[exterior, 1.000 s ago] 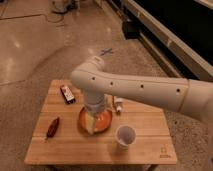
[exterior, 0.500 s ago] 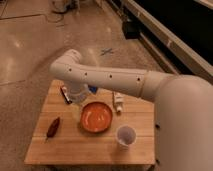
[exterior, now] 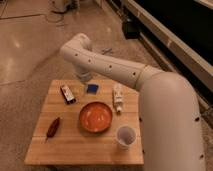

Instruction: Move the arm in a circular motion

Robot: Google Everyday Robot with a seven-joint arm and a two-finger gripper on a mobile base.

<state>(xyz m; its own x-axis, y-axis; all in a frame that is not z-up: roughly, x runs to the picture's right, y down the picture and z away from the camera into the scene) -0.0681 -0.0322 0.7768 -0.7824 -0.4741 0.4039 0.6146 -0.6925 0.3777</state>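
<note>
Pincer [exterior: 83,77] hangs over the far edge of the counter [exterior: 60,150], just beside the blue packet [exterior: 92,89]; apart or together, cannot tell. The arm [exterior: 115,70] arches in from the right, held high, likely to clear the objects while circling. One each: orange bowl [exterior: 95,116], white cup [exterior: 125,136], white bottle [exterior: 118,97], dark bar [exterior: 67,94], red pepper [exterior: 52,127].

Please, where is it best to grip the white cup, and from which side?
Probably at the rim, from above: the white cup stands upright, mouth open, apart from the orange bowl, near the table's front right corner. The gripper on the arm is over the table's far edge.
</note>
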